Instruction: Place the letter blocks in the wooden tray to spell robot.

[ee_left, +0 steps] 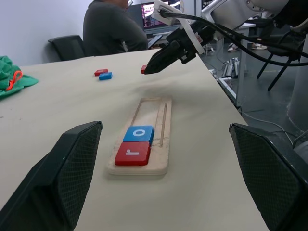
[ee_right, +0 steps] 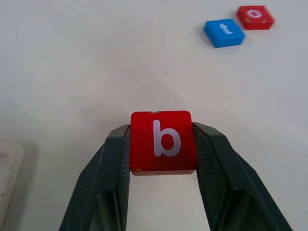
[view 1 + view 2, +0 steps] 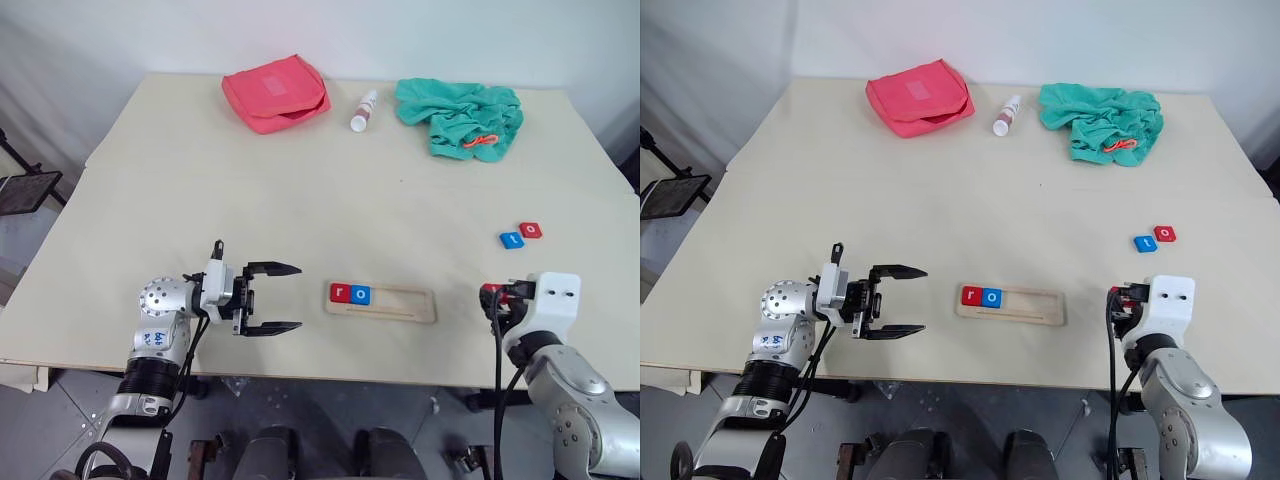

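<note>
Red b tile [image 2: 162, 140], pinched square in the right gripper [image 2: 162, 159], should land flat beside the o [image 3: 361, 294] in the tray [image 3: 400, 303]; left jaws spread.

Cream table [image 3: 300, 190], wooden tray [image 3: 395, 303] between the two sets of jaws, blue t block [image 3: 511, 240] touching red o block [image 3: 531, 230] beyond the right jaws, far edge holding pink pouch [image 3: 275, 94], white bottle [image 3: 364, 110], green cloth [image 3: 460, 117]
</note>
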